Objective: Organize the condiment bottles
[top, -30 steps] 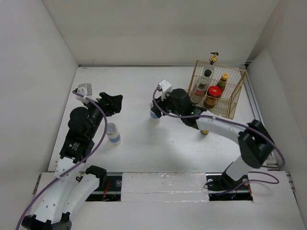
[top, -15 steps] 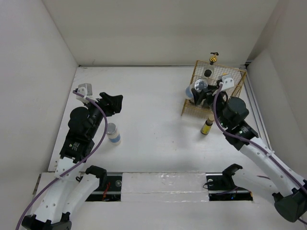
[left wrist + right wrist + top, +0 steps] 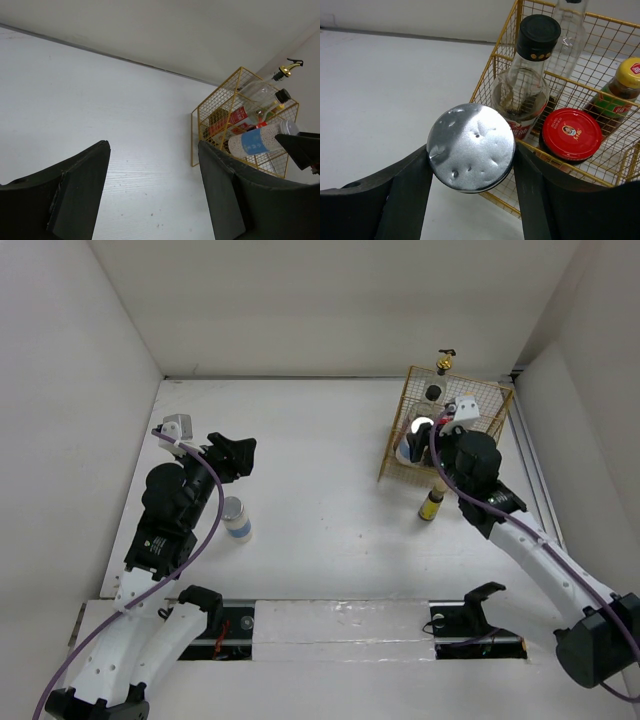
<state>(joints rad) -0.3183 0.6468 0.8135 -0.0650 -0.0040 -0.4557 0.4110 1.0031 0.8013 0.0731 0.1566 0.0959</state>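
Right jaws clamped on a silver-lidded blue-labelled jar (image 3: 471, 147), one finger on each side of the lid. The jar is held tilted at the near-left corner of the gold wire basket (image 3: 218, 88). Can't tell if it's past the wire.

Change: 1 s ago these jaws had the jar out at mid-desk. 0.5 s ago it was already up at the basket, and since then the wrist has only swung in closer over that corner.

Inside the basket:
- black-capped red-labelled bottle (image 3: 535, 60), just behind the held jar
- red-lidded dark jar (image 3: 571, 134), to its right
- green gold-capped bottle (image 3: 620, 85), beyond that
- clear pump-top bottle (image 3: 568, 30), at the back

Small yellow bottle (image 3: 431, 507) is upright on the desk (image 3: 320, 440), just in front of the basket under the right arm. Same spot as before.

Left jaws apart, nothing between them, parked over the left half of the desk, no movement. The second silver-lidded jar (image 3: 237, 518) stands on the desk beside the left arm, unmoved.
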